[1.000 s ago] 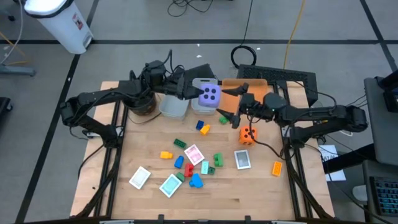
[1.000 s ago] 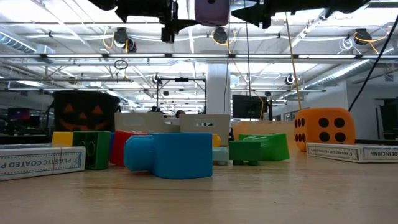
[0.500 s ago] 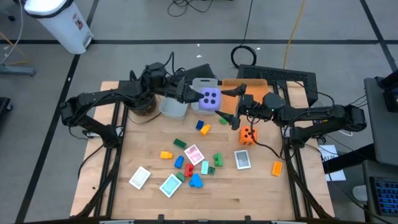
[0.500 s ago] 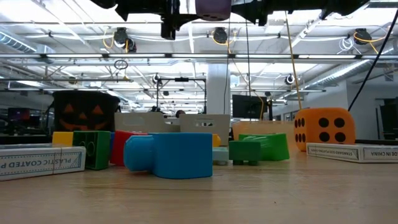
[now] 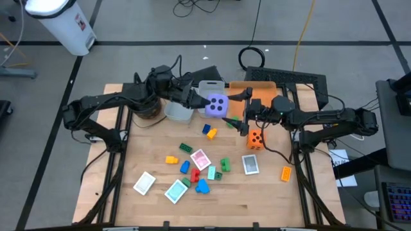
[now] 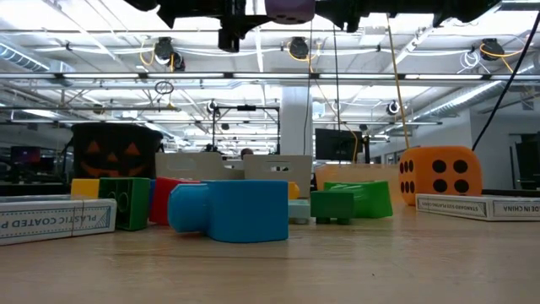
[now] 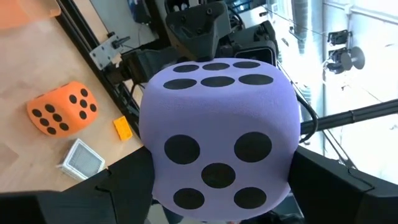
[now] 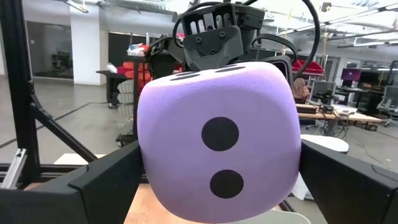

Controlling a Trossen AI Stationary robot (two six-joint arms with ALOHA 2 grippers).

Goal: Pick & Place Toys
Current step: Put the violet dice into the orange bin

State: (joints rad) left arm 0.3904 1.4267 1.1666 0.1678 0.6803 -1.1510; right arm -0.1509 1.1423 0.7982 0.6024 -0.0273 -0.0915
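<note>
The left gripper (image 5: 204, 102) grasps the purple die (image 5: 216, 106) (four-dot face up) above the desk (image 5: 257, 199), beside a clear bin (image 5: 179, 111), the right gripper (image 5: 239, 108) spread wide around it.

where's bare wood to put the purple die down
Free: the near edge in front of the cards, and the left side beside the white card. Crowded: the middle, around the blue block, and by the orange die. The left gripper holds the purple die.

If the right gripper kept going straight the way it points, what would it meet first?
The purple die held in the left gripper. It already sits between the right gripper's open jaws, though contact can't be confirmed.
</note>
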